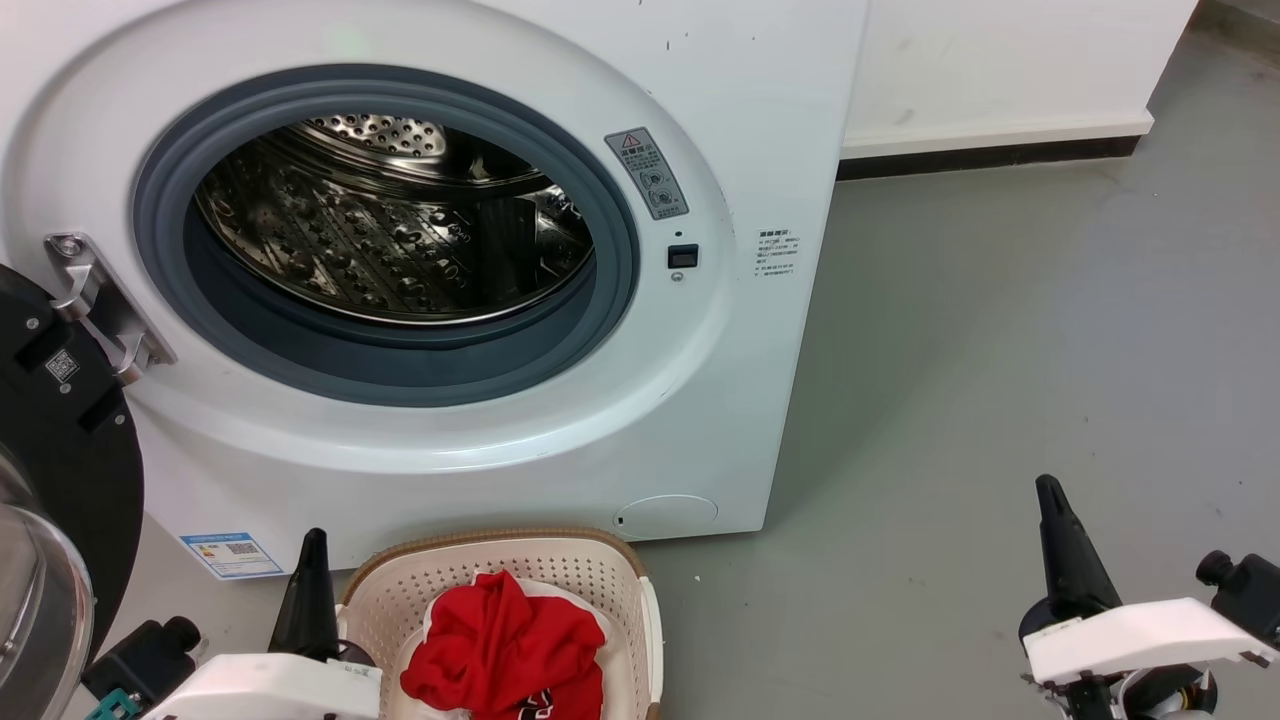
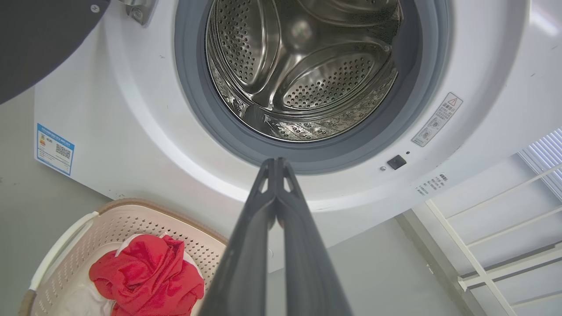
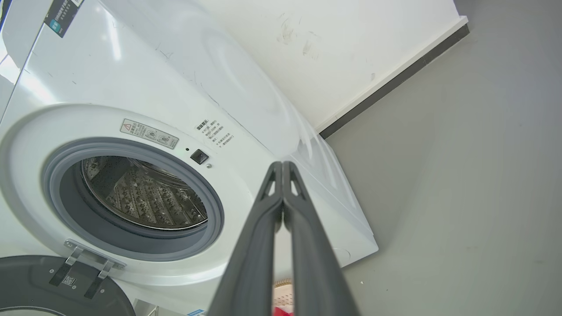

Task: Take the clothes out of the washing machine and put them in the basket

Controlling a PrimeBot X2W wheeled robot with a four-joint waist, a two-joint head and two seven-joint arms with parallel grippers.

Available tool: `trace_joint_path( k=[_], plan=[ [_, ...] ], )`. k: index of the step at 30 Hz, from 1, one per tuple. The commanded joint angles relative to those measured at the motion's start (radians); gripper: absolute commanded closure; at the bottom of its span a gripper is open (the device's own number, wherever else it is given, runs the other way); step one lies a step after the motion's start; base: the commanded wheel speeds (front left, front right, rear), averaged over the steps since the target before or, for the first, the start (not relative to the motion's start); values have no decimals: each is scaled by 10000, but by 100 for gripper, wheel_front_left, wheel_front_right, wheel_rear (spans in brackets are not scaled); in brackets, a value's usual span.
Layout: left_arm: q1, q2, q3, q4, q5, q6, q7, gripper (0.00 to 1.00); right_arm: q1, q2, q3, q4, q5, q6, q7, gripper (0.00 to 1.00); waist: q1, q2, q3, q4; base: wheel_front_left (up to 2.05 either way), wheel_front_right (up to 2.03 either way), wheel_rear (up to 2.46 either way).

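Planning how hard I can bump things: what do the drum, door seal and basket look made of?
Drum: polished perforated metal, probably stainless steel, given its mirror-like reflections. Door seal: matte grey, looks like rubber. Basket: cream plastic, judging by its moulded holes, semi-matte, with a brown rim.

Glossy steel drum [image 1: 390,230]; red cloth clothes [image 1: 505,640]; perforated plastic basket [image 1: 600,575]

The floor [image 1: 1000,340] is grey and smooth; the big white washing machine [image 1: 770,130] stands on it, next to the white wall [image 1: 1000,60]; the cream basket [image 1: 560,572] sits on the floor too, just in front of the machine.
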Motion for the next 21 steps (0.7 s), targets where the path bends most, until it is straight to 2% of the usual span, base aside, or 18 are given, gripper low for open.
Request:
trace_joint_path(
  k=[1,2,21],
  plan=[
    [-234,18,36,-55,-260,-47,41,100,-314,-95,-41,-94,282,-1,48,100,0,0,-2,7,0,0,0],
    [-310,19,40,-1,-669,-65,148,100,-327,-103,-63,-66,703,-1,143,100,0,0,-10,31,0,0,0],
    [-657,23,64,323,-2999,-153,738,100,-472,-134,-225,79,3083,-2,710,100,0,0,-59,179,0,0,0]
  ],
)
